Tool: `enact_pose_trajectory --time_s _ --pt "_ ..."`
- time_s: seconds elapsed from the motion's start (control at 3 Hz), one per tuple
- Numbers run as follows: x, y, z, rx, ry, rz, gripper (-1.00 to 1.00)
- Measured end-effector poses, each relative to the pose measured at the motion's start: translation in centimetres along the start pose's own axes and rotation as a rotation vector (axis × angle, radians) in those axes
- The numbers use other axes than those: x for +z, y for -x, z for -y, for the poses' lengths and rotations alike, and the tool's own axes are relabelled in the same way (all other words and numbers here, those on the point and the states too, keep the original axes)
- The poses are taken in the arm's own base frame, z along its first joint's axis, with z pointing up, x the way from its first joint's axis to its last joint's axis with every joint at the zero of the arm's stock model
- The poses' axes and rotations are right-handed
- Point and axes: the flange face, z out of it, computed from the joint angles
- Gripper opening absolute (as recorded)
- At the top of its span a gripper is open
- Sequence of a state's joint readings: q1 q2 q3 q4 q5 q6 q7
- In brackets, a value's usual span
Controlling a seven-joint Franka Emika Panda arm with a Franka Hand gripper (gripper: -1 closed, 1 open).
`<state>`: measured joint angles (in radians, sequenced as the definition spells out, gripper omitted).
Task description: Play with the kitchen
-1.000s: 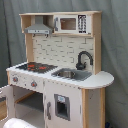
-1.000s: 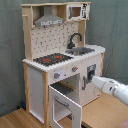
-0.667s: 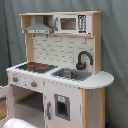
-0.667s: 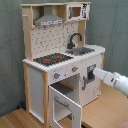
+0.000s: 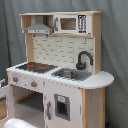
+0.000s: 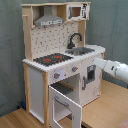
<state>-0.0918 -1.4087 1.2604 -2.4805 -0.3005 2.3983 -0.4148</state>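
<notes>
The kitchen (image 6: 60,65) stood on a wooden floor (image 6: 107,107) against a grey curtain (image 6: 10,50), and it filled most of both exterior views. In the second exterior view its oven door (image 6: 65,102) hung open and swung outward. The arm (image 6: 114,69) reached in from the second exterior view's right, its tip near the white cabinet door (image 6: 91,75) under the sink (image 6: 80,50). The gripper could not be made out, so whether it was open or closed could not be told. Judged step: moving up and away from that door. A slow move seemed best, clear of the open oven door.
</notes>
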Motion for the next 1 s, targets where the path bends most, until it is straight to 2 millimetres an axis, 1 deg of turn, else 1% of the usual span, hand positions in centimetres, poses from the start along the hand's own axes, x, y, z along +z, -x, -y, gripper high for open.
enact_pose_trajectory --time_s 0.33,1.0 --pt "1.1 2.1 -2.0 0.005 -0.076 0.009 1.0" --pt "1.5 6.8 -5.6 0.037 -0.193 0.013 1.0"
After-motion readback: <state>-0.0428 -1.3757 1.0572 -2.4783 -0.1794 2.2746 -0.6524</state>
